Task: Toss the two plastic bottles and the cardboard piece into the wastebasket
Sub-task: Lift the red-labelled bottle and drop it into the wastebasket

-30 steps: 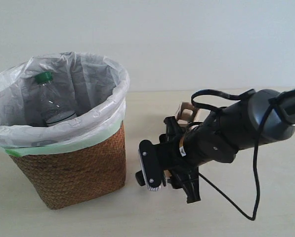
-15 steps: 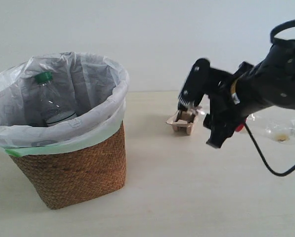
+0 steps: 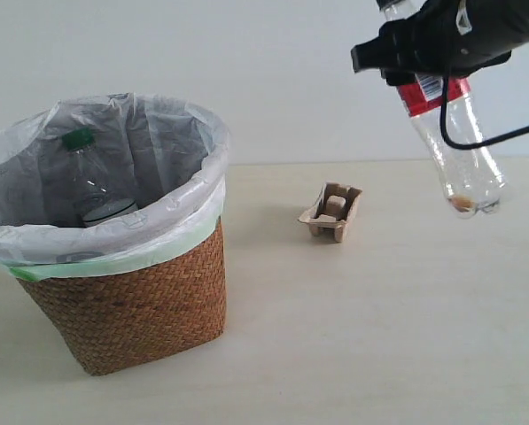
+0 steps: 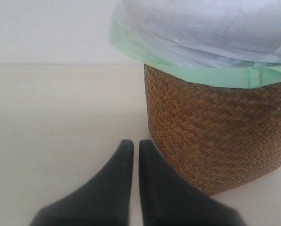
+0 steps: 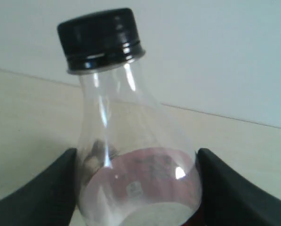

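High at the upper right, my right gripper [image 3: 415, 53] is shut on the red-label bottle [image 3: 455, 150], which hangs clear of the table with its base down. Its black cap [image 5: 100, 37] shows in the right wrist view, where the fingers [image 5: 225, 188] clamp the bottle [image 5: 135, 160] at its label. The green-cap bottle [image 3: 91, 181] stands inside the wicker wastebasket [image 3: 131, 301] at the left. Between basket and held bottle, the cardboard piece [image 3: 332, 212] lies on the table. My left gripper [image 4: 132, 146] is shut and empty, low beside the wastebasket [image 4: 211, 136].
The pale table top [image 3: 361, 336] runs to a white wall behind. The bag's white liner with a pale green edge [image 3: 113, 257] folds over the basket's rim.
My right arm swung from low by the basket to the back right, closed on the red-label bottle there, and has lifted it high above the table.
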Controlling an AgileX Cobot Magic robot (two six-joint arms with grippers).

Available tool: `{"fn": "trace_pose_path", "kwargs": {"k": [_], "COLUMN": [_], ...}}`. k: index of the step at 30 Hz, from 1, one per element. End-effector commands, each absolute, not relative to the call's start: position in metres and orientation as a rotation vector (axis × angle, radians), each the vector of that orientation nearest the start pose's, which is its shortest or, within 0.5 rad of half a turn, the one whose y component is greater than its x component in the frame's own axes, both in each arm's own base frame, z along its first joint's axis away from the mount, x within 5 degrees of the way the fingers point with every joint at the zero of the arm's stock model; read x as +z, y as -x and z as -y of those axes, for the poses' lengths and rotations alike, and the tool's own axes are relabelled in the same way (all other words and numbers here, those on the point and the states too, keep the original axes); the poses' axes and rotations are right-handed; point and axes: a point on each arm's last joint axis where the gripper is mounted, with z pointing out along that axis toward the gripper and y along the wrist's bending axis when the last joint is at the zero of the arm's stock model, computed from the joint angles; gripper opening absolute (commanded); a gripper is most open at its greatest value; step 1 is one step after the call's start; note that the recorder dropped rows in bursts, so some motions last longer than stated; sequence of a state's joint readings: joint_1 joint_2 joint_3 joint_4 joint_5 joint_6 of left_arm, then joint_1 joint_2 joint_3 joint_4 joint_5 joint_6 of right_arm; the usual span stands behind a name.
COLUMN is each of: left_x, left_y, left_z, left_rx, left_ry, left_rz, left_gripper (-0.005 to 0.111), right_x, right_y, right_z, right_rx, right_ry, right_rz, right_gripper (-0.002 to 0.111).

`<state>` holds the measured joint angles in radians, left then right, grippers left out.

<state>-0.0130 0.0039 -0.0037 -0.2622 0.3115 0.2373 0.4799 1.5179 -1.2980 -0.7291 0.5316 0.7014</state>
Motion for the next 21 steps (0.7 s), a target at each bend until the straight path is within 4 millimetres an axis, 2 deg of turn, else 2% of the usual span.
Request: {"fn": "trace_pose_path", "kwargs": {"k": [1, 5, 7, 9, 11, 13, 14, 16, 18, 21], "left_x": [0.186, 0.186, 0.186, 0.186, 0.186, 0.186, 0.186, 0.186, 0.186, 0.186], "left_y": [-0.054, -0.054, -0.054, -0.054, -0.054, -0.054, -0.054, -0.054, -0.054, -0.054], "left_z": [0.008, 0.008, 0.008, 0.008, 0.008, 0.008, 0.008, 0.008, 0.008, 0.008], "left_rx": [-0.095, -0.095, -0.095, -0.095, -0.095, -0.095, -0.095, -0.095, -0.095, -0.095], "left_ry": [-0.064, -0.064, -0.064, -0.064, -0.064, -0.064, -0.064, -0.064, -0.064, -0.064], "left_rz": [-1.78, -1.78, -1.78, -1.78, -1.78, -1.78, -1.78, -1.78, -1.78, -1.78], "left_gripper": [0.004, 0.004, 0.004, 0.004, 0.004, 0.004, 0.004, 0.004, 0.004, 0.004], "right_x": [0.372, 0.389, 0.391, 0.39, 0.386, 0.382, 0.379, 0.38, 0.39, 0.423], "right_y": [-0.321, -0.311, -0.309, -0.31, -0.313, -0.316, -0.317, -0.317, -0.313, -0.297], "right_z": [-0.118, -0.083, -0.078, -0.081, -0.089, -0.103, -0.117, -0.136, -0.159, -0.199], "right_rx": [-0.177, -0.658, -0.754, -0.718, -0.575, -0.348, -0.121, 0.166, 0.471, 0.864], "right_ry": [0.138, 0.021, 0.031, 0.038, 0.046, 0.05, 0.025, 0.005, -0.013, 0.08], "right_rz": [-2.085, -2.106, -2.101, -2.103, -2.126, -2.146, -2.17, -2.148, -2.101, -1.908], "right_gripper": [0.0, 0.0, 0.0, 0.0, 0.0, 0.0, 0.0, 0.0, 0.0, 0.003]}}
